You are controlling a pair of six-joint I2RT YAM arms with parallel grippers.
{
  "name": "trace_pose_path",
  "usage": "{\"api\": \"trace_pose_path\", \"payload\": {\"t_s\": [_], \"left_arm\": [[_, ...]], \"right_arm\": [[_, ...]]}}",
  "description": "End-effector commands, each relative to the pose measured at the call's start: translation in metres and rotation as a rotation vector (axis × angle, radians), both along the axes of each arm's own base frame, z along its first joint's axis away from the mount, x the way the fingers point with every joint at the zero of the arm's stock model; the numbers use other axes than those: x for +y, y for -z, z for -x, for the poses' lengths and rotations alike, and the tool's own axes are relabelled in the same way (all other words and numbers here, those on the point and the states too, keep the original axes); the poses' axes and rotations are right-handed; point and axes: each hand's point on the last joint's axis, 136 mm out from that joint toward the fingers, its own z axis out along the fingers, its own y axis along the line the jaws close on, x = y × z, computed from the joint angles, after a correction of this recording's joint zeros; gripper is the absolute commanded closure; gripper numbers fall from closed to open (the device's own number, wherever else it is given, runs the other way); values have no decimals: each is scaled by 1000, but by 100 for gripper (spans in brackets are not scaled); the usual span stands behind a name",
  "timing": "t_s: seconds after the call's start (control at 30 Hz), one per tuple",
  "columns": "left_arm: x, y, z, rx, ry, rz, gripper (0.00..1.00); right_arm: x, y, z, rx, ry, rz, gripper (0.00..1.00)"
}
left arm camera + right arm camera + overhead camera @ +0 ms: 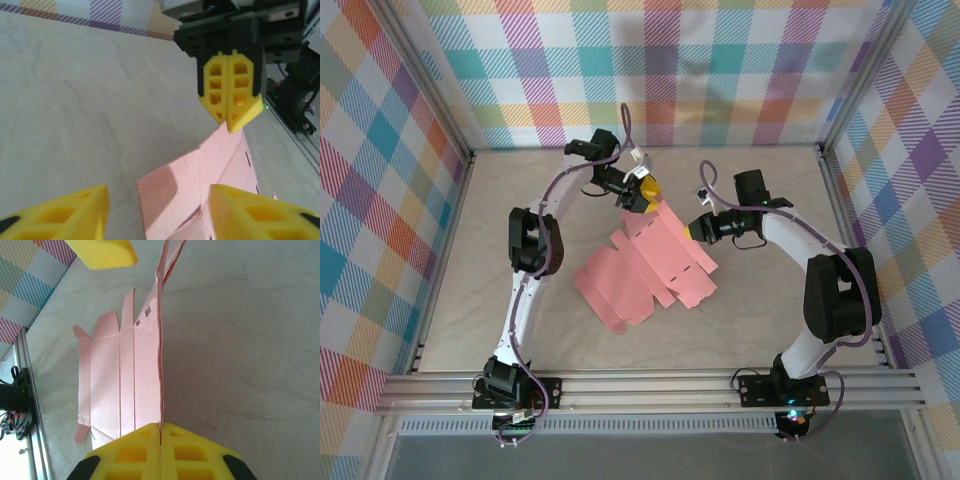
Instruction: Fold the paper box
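The paper box (650, 265) is a salmon-pink die-cut sheet with flaps, lying mostly flat mid-table with its far right part lifted. My right gripper (695, 232) is shut on the sheet's right edge; in the right wrist view its yellow fingers (140, 452) pinch the upright edge of the card (120, 375). My left gripper (645, 190) hovers open at the sheet's far corner. In the left wrist view a raised panel of the card (185, 190) stands between its spread fingers (55, 212), with the right gripper (231, 87) clamped on the card's tip ahead.
Plaid walls (650, 70) enclose the beige table (520, 190) on three sides. An aluminium rail (650, 385) with both arm bases runs along the near edge. Bare tabletop lies left and right of the sheet.
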Motion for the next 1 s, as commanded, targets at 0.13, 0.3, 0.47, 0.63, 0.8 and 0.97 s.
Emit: {"api": "trace_pose_path", "payload": {"t_s": [0.13, 0.3, 0.47, 0.63, 0.8, 0.97], "left_arm": [[-1, -13, 11, -15, 33, 21, 67], [1, -18, 17, -19, 42, 20, 74], [3, -18, 26, -33, 49, -17, 76], [-1, -14, 29, -65, 36, -64, 78], [-11, -2, 24, -133, -28, -151, 81], [-17, 0, 23, -139, -65, -157, 86]], "right_arm": [[6, -10, 1, -26, -39, -20, 100], [5, -7, -1, -28, -32, 1, 100], [3, -5, -8, -31, 2, 17, 100], [2, -4, -13, -27, 29, 30, 100], [1, -4, -16, -30, 47, 35, 100], [1, -2, -13, -28, 51, 42, 100]]}}
